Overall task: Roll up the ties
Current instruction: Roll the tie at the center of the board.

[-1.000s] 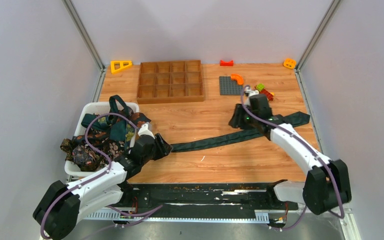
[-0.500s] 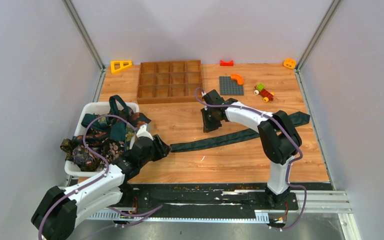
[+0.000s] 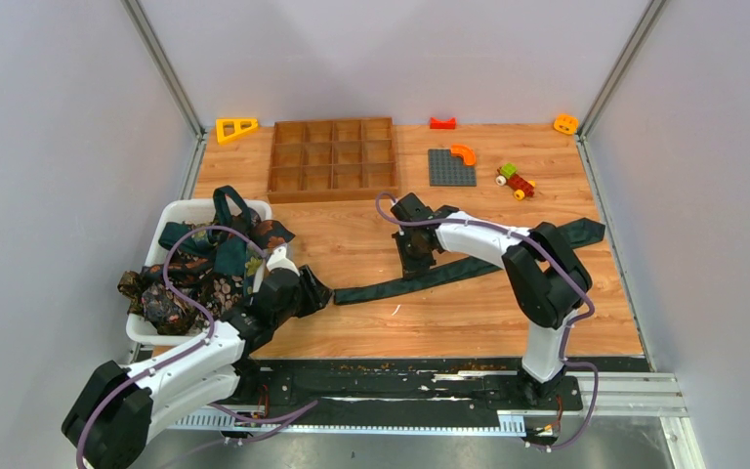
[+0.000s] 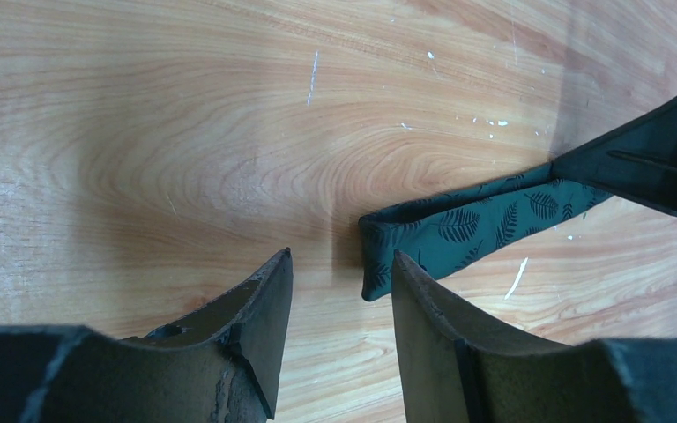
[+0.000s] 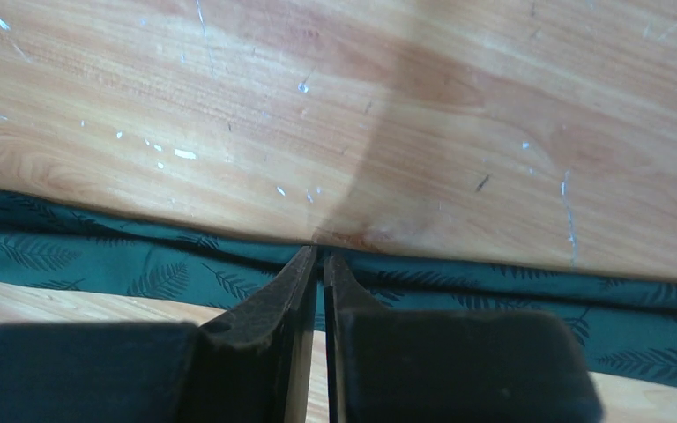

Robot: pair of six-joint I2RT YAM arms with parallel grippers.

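Dark green leaf-patterned fabric tie (image 3: 376, 286), laid out straight across the wooden table (image 3: 352, 230), presumably so it can be rolled. The left gripper (image 4: 341, 260), released, stands at its narrow end, probably to start the roll. The right gripper (image 5: 320, 254), clenched, rests its tips on the tie's edge mid-length, apparently to anchor it.

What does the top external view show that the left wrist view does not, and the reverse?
Only the top view: the full length of the green tie, the white bin of ties, the compartment tray. Only the left wrist view: the tie's leaf print and its folded end by the open left jaws. Both: this tie on the wooden table.
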